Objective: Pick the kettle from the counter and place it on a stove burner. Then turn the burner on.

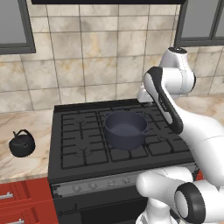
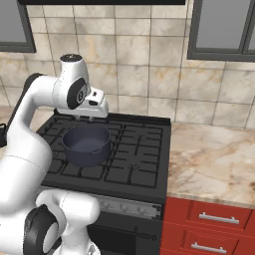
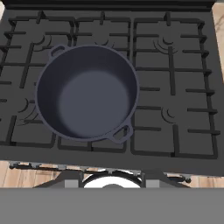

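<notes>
Arm (image 2: 30,124) rises from base, bends forward at elbow, wrist level, hand (image 2: 92,105) pointing down; jaws' state not discernible.

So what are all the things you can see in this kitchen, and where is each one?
kettle: one, black, on the counter left of the stove, upright.
counter: beige-brown marbled, on both sides of the stove.
pot: one, dark grey with two handles, empty, on the grates in the middle of the stove.
stove: one, black, with cast-iron grates, between the counters.
front-left burner: one, black, bare under its grate.
knobs: a row, grey, along the stove's front edge.
drawers: red with silver handles, under the counters.
wall tiles: beige, behind the stove.
robot arm: one, white with dark joints, reaching over the stove.
</notes>
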